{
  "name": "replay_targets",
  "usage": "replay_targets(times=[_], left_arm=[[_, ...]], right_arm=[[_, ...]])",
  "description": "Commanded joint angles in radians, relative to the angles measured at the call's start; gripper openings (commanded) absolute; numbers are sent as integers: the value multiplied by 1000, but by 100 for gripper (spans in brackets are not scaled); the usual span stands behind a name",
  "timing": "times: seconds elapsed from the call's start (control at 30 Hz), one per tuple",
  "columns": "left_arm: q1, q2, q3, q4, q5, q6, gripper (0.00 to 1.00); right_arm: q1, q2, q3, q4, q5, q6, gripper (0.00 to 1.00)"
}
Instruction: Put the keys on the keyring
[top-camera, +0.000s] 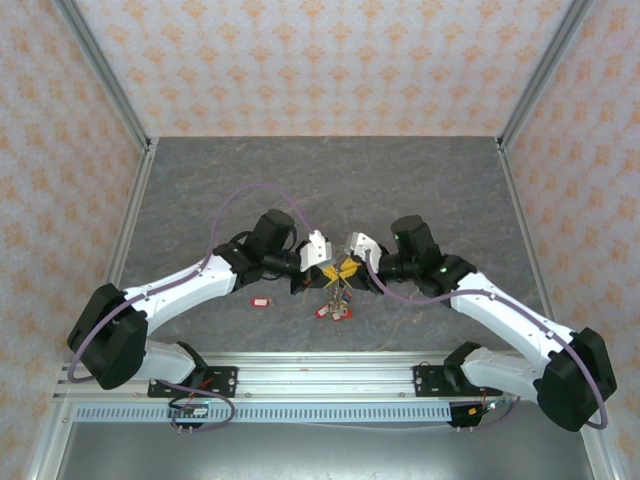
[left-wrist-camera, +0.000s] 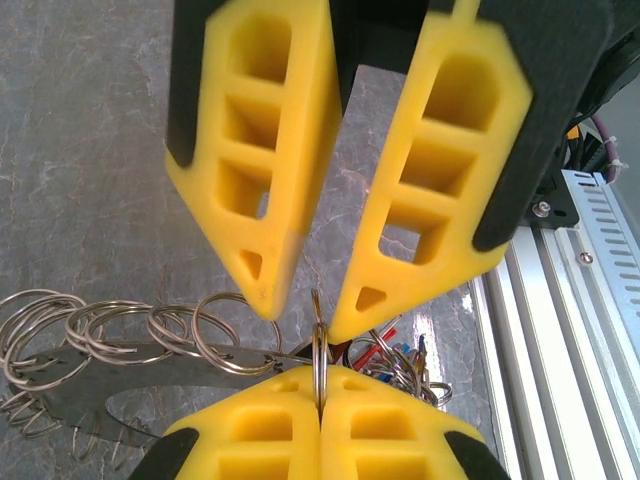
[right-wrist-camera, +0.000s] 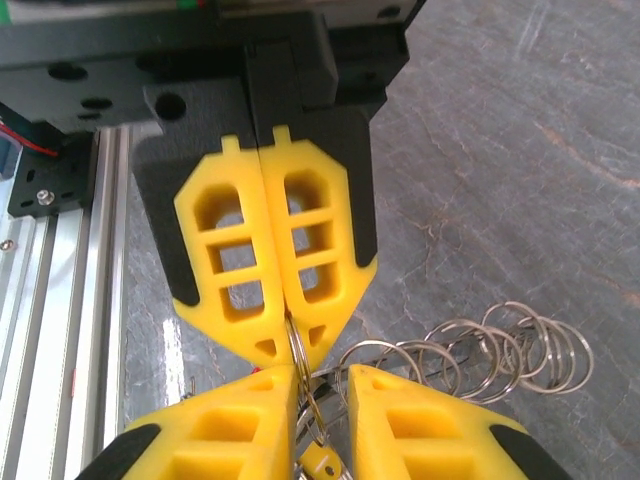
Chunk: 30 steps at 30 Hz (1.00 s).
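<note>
The keyring's metal ring (left-wrist-camera: 319, 350) stands upright between both grippers, above the grey table. My left gripper (left-wrist-camera: 320, 372) is shut on its lower edge. My right gripper (right-wrist-camera: 320, 372) is open, its fingers either side of the ring (right-wrist-camera: 297, 345), which lies against one inner face. From above, the left gripper (top-camera: 325, 275) and right gripper (top-camera: 348, 272) meet tip to tip. A bunch of keys with red and blue tags (top-camera: 336, 304) hangs below them, and a yellow tag (right-wrist-camera: 332, 467) dangles under the ring. One key with a red tag (top-camera: 261, 301) lies alone on the table. The dark-tagged key cannot be made out.
A row of linked split rings (left-wrist-camera: 110, 325) trails from the bunch across the tabletop, also in the right wrist view (right-wrist-camera: 500, 345). The aluminium rail (top-camera: 320, 372) runs along the near edge. Patterned walls (top-camera: 320, 60) close in the back and sides.
</note>
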Motion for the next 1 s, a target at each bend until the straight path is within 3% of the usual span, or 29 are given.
replay_targets(times=[0.0,0.13,0.23,0.97], left_arm=[[-13,-35,5,46,35,-10,0],[-12,-38,0,62,33,-17,0],[-13,-36,2,65,36,-19,0],[-13,-27,-29,129,28,-50,0]], right_arm=[[2,-9,24,-35,4,-39,17],[2,-7,8,-55,46,-37,6],[0,-6,-6,-50,52,-28,5],[-17,-23,-71,-26,121,27,11]])
